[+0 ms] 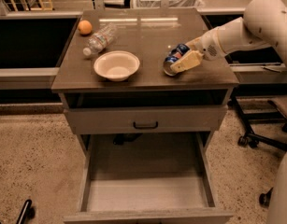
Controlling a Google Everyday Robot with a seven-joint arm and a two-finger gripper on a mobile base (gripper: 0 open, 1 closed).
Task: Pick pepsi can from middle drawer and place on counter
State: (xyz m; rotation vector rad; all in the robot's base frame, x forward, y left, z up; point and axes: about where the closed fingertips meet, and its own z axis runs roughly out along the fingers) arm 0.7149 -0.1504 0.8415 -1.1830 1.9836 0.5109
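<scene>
- You are at the placing step: the claw is opening around the pepsi can, which is tilted and low at the bench near its right edge.
- Whether the can touches the bench cannot be told.
- The arm reaches in from the right, with the forearm sloping down to the left.
- The middle drawer stands open below.
- Next, you likely need to finish releasing the can and then back away. Tilted as it is, it may roll toward the 1 bowl.
</scene>
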